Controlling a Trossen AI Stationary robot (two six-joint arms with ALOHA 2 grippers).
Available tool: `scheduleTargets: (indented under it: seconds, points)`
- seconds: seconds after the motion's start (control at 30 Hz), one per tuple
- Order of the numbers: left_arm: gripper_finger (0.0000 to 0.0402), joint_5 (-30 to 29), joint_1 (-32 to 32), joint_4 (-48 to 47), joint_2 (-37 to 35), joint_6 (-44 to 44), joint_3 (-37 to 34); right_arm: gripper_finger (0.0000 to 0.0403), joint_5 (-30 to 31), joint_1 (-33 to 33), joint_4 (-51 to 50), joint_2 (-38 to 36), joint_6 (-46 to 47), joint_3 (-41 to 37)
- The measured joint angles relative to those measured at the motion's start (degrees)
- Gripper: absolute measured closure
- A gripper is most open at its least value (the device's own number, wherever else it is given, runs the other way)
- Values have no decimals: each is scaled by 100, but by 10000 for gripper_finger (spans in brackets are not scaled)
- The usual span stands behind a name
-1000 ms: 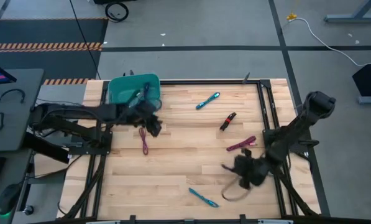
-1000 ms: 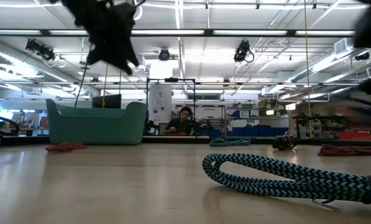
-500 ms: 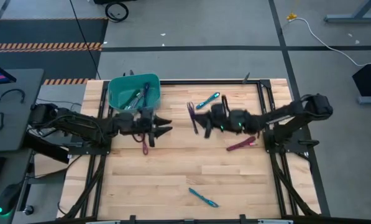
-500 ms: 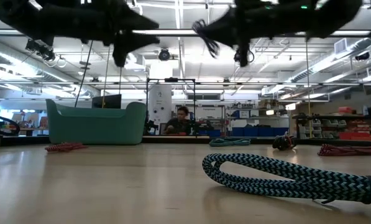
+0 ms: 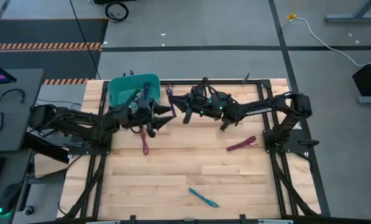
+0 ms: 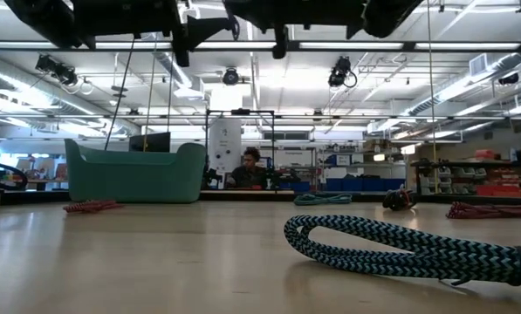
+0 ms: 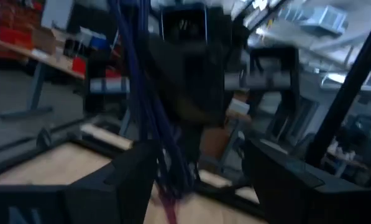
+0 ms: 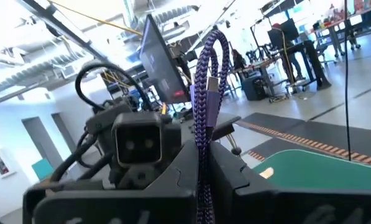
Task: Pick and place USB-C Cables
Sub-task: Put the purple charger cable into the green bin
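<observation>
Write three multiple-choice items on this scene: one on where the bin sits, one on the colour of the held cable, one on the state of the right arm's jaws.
1. Where on the table is the teal bin?
A. In the corner near the left gripper
B. At the middle of the table
C. At the edge by the right arm's base

2. What colour is the USB-C cable that is held up off the table?
A. Teal
B. Purple
C. Grey

3. How do the jaws of the right gripper stand?
A. Open and empty
B. Resting flat on the tabletop
C. Shut on the cable

Answers: 1 A, the high view shows the bin in the table's upper-left corner, next to the left arm. 2 B, the right wrist view shows a purple braided loop. 3 C, the same view shows the cable pinched between them, in the air.
</observation>
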Motion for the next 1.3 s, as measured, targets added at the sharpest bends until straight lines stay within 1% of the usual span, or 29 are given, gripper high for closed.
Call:
scheduleTargets:
  seconds: [0.1, 0.2, 0.27, 0.37, 0.43, 0.47, 0.5, 0.63, 0.73, 0.83, 0.93, 1.0, 1.07, 1.13, 1.2, 1.3]
  points:
    - [169, -12, 119, 17, -2, -35, -2, 386, 19, 1, 21, 278, -18, 283]
    - [209, -11, 228, -18, -7, -30, -2, 386, 61, 18, 43, 485, -17, 503]
    - [247, -7, 256, -96, 0, -31, -2, 385, 70, 35, -35, 497, -16, 530]
    - [317, -9, 256, -132, -33, 88, -2, 382, 250, 79, 14, 502, 4, 522]
    - [364, -9, 258, -95, -46, 229, -4, 379, 263, 100, 23, 477, 3, 529]
    - [379, -6, 259, -90, -48, 277, -4, 378, 274, 112, 23, 473, 4, 534]
    - [385, -8, 266, -103, -48, 289, -4, 378, 275, 127, 21, 473, 4, 532]
    - [383, 41, 344, -172, -58, 149, -4, 372, 297, 193, 25, 473, 90, 528]
    - [391, 92, 384, -797, -378, 122, -2, 356, 174, 208, -68, 428, 217, 517]
    - [391, 1, 467, -1643, -891, 32, 10, 328, -72, 205, -179, 248, 199, 504]
    - [391, -485, 600, -2631, -1437, -225, 11, 298, -254, 167, -618, -115, 156, 510]
    - [391, -902, 780, -3653, -1815, -556, 95, 281, -257, 118, -1290, -397, 39, 517]
    - [391, -1259, 1085, -5093, -2102, -818, 400, 269, -213, 74, -1936, -660, -54, 507]
    - [391, -1497, 1530, -6562, -2148, -921, 845, 265, -173, 47, -2409, -912, -84, 506]
    - [391, -1492, 2108, -7888, -1998, -821, 1328, 264, -175, 40, -2741, -1112, -87, 512]
    - [391, -1068, 3092, -9118, -1478, -410, 1908, 268, -179, 43, -3126, -1304, -101, 513]
